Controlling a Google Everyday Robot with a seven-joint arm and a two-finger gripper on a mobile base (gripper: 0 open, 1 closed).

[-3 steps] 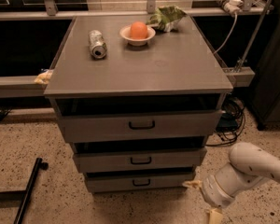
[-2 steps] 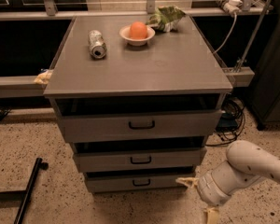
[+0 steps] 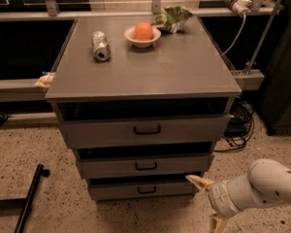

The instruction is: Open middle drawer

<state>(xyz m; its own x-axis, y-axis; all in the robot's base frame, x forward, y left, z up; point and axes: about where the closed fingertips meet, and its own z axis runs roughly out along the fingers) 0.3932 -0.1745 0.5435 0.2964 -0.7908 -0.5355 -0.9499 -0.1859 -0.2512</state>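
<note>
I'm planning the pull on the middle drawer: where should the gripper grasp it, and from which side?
Grip the black loop handle at the centre of the middle drawer, straight in from the front. The front is otherwise flat, and the handle's bar runs level, so one finger above, one below. The gripper hangs open, low beside the cabinet.

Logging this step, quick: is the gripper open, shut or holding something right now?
Gripper: open, holding nothing, below and to the right of the middle drawer, clear of its handle.
</note>
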